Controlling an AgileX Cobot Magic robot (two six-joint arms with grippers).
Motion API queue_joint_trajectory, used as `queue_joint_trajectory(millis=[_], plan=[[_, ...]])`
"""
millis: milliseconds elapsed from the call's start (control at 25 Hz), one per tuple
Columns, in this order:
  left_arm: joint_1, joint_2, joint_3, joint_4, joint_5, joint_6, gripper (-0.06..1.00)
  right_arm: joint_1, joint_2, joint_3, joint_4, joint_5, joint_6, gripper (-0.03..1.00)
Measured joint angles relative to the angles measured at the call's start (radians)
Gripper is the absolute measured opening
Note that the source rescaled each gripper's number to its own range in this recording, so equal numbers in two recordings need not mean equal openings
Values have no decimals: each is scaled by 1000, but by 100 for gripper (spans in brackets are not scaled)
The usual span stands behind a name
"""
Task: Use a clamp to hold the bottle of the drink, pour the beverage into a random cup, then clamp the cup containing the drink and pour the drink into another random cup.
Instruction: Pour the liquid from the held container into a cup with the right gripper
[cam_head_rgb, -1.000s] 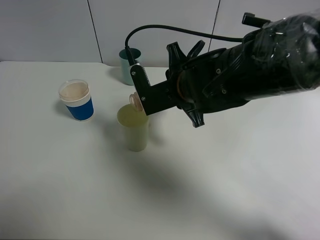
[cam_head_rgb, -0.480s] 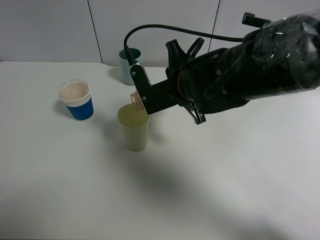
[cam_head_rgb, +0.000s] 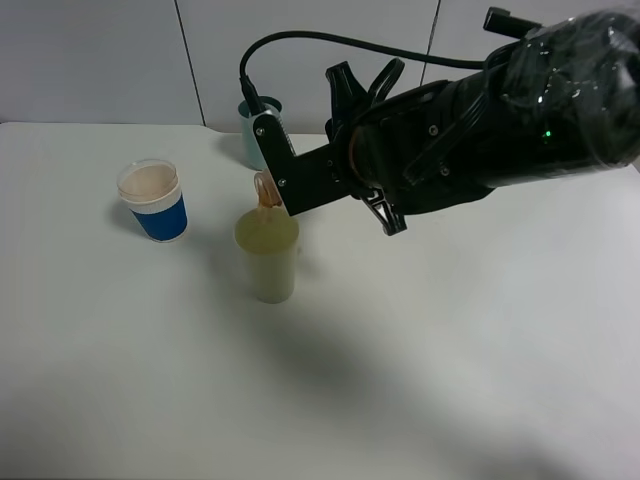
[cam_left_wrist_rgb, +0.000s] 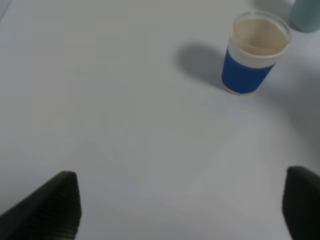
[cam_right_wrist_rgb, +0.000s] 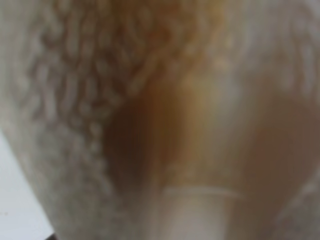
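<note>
My right gripper (cam_head_rgb: 285, 182) is shut on the drink bottle (cam_head_rgb: 266, 190) and holds it tilted, mouth down, over the pale yellow cup (cam_head_rgb: 268, 258). A thin brown stream runs from the mouth into that cup. The bottle (cam_right_wrist_rgb: 165, 120) fills the right wrist view, blurred, with brown liquid inside. A blue cup with a white rim (cam_head_rgb: 154, 201) stands to the left of the yellow cup. In the left wrist view the blue cup (cam_left_wrist_rgb: 255, 60) stands well beyond my left gripper (cam_left_wrist_rgb: 182, 207), which is open with nothing between its fingers (cam_left_wrist_rgb: 55, 205).
A teal cup (cam_head_rgb: 256, 128) stands at the back, behind the right arm's gripper; its edge shows in the left wrist view (cam_left_wrist_rgb: 306, 12). A black cable loops above the right arm. The white table (cam_head_rgb: 420, 380) stretches forward and right.
The right gripper has lifted a little and tipped the bottle further. Its mouth now points down over the yellow cup and brown liquid runs out. The cups have not moved.
</note>
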Motion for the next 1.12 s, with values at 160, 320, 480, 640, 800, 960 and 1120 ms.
queue_joint_trajectory(millis=[160,320,480,640,800,960,1120], plan=[[0,0,0,0,0,0,88,3,0,0,-15,3,-15,0],[0,0,0,0,0,0,88,8,0,0,-20,9,-26,0],[0,0,0,0,0,0,88,17,0,0,-24,22,-37,0],[0,0,0,0,0,0,88,17,0,0,-26,28,-38,0],[0,0,0,0,0,0,88,17,0,0,-26,36,-45,0],[0,0,0,0,0,0,88,17,0,0,-28,48,-49,0],[0,0,0,0,0,0,88,17,0,0,-30,58,-54,0]])
